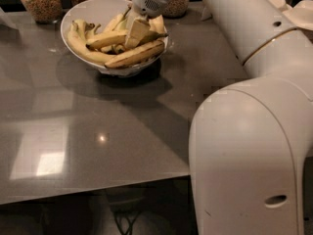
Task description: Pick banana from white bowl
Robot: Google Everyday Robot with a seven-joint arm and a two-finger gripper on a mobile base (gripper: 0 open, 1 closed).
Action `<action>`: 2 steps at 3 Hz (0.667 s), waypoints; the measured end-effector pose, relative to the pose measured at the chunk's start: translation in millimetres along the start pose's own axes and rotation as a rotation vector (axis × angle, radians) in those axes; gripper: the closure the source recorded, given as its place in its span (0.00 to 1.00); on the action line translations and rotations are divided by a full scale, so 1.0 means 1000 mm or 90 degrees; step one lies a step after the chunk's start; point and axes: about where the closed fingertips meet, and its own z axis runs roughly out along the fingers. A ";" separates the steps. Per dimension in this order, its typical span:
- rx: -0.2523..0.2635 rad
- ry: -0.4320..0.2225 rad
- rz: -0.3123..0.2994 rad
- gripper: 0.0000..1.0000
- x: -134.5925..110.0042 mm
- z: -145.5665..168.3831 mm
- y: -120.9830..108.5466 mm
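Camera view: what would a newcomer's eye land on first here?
The bulky white arm fills the right foreground and reaches back over the grey table. At the back left, the white bowl heaped with bananas stands out, with the pincer down among the pile. Filled glass jars stand along the far edge behind the bowl.

— The white bowl looks glossy and smooth. The table is a polished grey, stone-like, and throws back light.

— The gripper, down inside that bowl, seems smooth matt plastic, like the arm. The banana has dull, streaked skin, and the jars look like clear glass.
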 end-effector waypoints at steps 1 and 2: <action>-0.008 -0.005 0.008 0.66 -0.003 -0.004 0.015; -0.002 -0.003 0.000 0.90 -0.010 -0.013 0.023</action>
